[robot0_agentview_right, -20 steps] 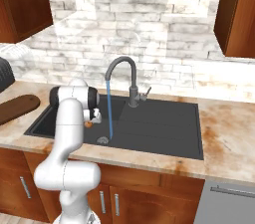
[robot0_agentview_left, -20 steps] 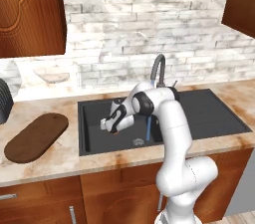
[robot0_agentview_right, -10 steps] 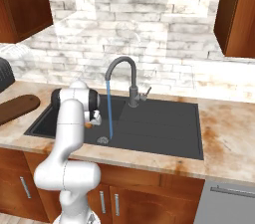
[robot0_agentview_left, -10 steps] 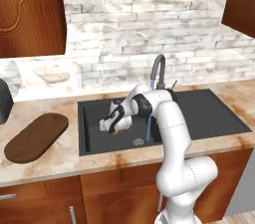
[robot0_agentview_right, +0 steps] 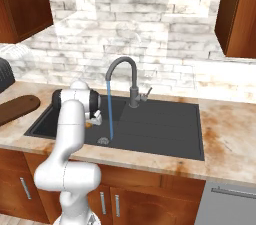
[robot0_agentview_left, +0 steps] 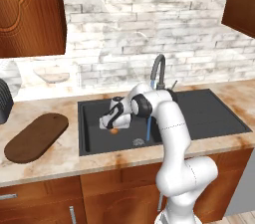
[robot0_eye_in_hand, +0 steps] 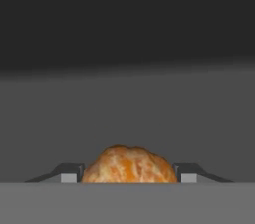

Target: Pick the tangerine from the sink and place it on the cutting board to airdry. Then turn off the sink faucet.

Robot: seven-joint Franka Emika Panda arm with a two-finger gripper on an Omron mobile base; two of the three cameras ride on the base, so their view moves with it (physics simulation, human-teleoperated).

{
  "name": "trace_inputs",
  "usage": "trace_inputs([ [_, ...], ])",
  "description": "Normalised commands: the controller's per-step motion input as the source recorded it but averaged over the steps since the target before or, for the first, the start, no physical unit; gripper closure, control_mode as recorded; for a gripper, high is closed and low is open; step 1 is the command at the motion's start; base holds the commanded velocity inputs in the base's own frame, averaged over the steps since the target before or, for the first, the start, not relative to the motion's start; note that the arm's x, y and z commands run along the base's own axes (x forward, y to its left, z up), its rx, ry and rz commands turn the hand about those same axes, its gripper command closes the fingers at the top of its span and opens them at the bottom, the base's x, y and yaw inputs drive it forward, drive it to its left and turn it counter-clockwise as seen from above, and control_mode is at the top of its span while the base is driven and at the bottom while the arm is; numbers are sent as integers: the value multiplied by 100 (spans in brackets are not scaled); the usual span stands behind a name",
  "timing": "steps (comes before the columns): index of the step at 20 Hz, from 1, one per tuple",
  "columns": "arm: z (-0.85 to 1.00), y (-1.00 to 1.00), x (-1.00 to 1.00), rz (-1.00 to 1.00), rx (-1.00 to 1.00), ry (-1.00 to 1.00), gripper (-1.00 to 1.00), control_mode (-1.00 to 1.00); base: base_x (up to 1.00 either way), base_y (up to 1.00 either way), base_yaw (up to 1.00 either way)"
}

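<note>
Gripper (robot0_agentview_left: 114,127) is low in the sink (robot0_agentview_left: 209,113), fingers close on either side of the tangerine (robot0_eye_in_hand: 129,165) and holding it. Tangerine sits near the basin floor, left of the drain (robot0_agentview_left: 138,142). Faucet (robot0_agentview_right: 122,80) is running; cutting board (robot0_agentview_left: 35,136) lies on the counter to the left.

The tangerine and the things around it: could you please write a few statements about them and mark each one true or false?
1. The tangerine sits between the fingertips of the tool. True.
2. The tangerine lies on the cutting board. False: it is low in the sink; the board is bare.
3. Water runs from the sink faucet. True.
4. The cutting board is inside the basin. False: it lies on the counter beside the sink.
</note>
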Motion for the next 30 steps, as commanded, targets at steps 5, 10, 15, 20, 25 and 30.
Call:
trace_inputs([
  [5, 24, 0, -17, 0, 1, 0, 100, -100, 0, 0, 0],
  [10, 42, 0, -29, 0, 0, 0, 100, -100, 0, 0, 0],
  [15, 55, 0, -32, 0, 1, 0, 100, -100, 0, 0, 0],
  [20, 76, 0, -35, 0, 3, 0, 100, -100, 0, 0, 0],
  [25, 76, 0, -46, 0, 4, -1, 100, -100, 0, 0, 0],
  [30, 77, 0, -47, 0, 3, -1, 100, -100, 0, 0, 0],
])
